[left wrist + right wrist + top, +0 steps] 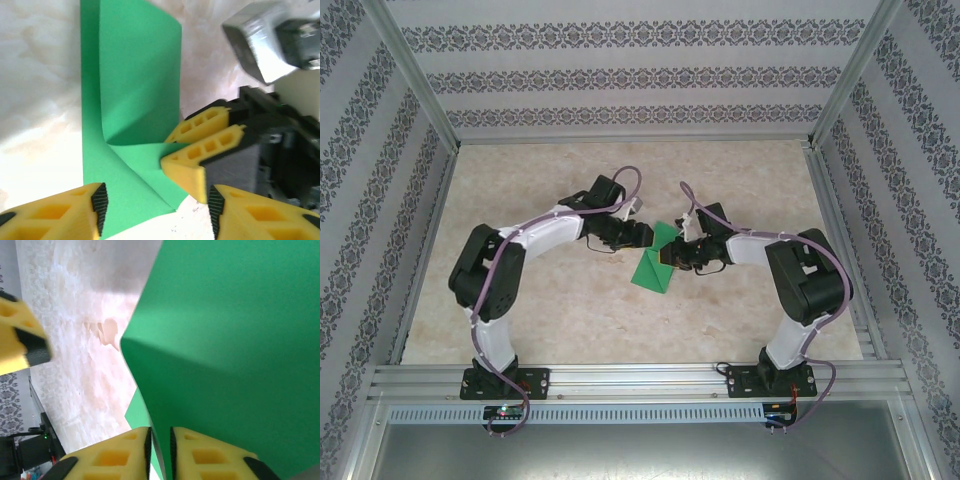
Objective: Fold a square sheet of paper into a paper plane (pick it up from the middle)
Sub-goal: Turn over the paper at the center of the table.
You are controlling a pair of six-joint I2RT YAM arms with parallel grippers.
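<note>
The square sheet of paper (656, 265) is bright green and creased, and lies mid-table between the two grippers. In the left wrist view the sheet (130, 90) shows a diagonal fold, with one flap lifted off the table. My left gripper (157, 210) hovers open over the sheet's far part, its pads wide apart and the paper showing between them. My right gripper (160, 450) is closing on the sheet's (230, 340) edge. Its yellow fingers (200, 147) show on either side of that edge. The paper plane is still being folded.
The beige marbled table (570, 320) has bare room all round the paper. Patterned walls and an aluminium frame (640, 372) close it in on every side. The two arms' elbows (485, 270) (805, 275) stand toward the left and right sides.
</note>
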